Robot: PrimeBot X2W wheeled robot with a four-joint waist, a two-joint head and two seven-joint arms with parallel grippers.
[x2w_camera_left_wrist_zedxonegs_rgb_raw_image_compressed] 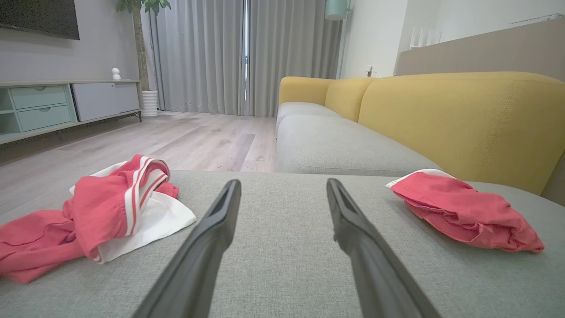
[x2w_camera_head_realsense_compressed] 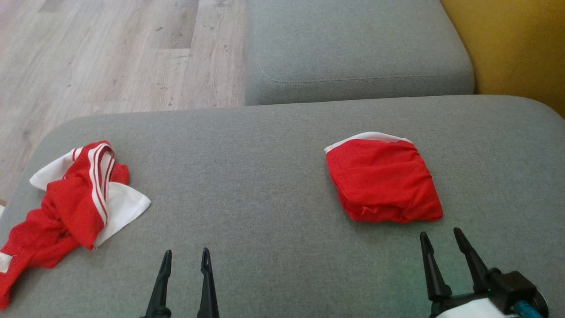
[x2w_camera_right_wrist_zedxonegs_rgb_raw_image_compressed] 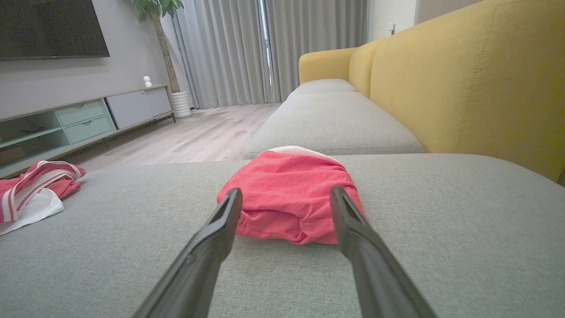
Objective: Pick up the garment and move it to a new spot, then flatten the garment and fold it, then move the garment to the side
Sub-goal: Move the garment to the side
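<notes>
Folded red garment (x2w_camera_head_realsense_compressed: 383, 181): lies at 3 o'clock on the grey sofa cushion (x2w_camera_head_realsense_compressed: 265, 145), white edge on its 12 o'clock side. Just off its 6 o'clock edge, right jaws: spread, pinching nothing. At 9 o'clock on the cushion, crumpled red-and-white garment (x2w_camera_head_realsense_compressed: 75, 198). Left jaws at 6 o'clock: spread, apart from both garments. Toward 12 o'clock, second cushion (x2w_camera_head_realsense_compressed: 353, 44); toward 11 o'clock, wooden floor (x2w_camera_head_realsense_compressed: 110, 53).

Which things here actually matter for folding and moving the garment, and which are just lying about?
Job:
- crumpled red-and-white garment
- folded red garment, apparently finished
- grey cushion under both
- left hand and right hand, both open and empty

Just around:
- yellow sofa back
- far seat cushion
- wooden floor
- TV cabinet
- potted plant
- curtains
</notes>
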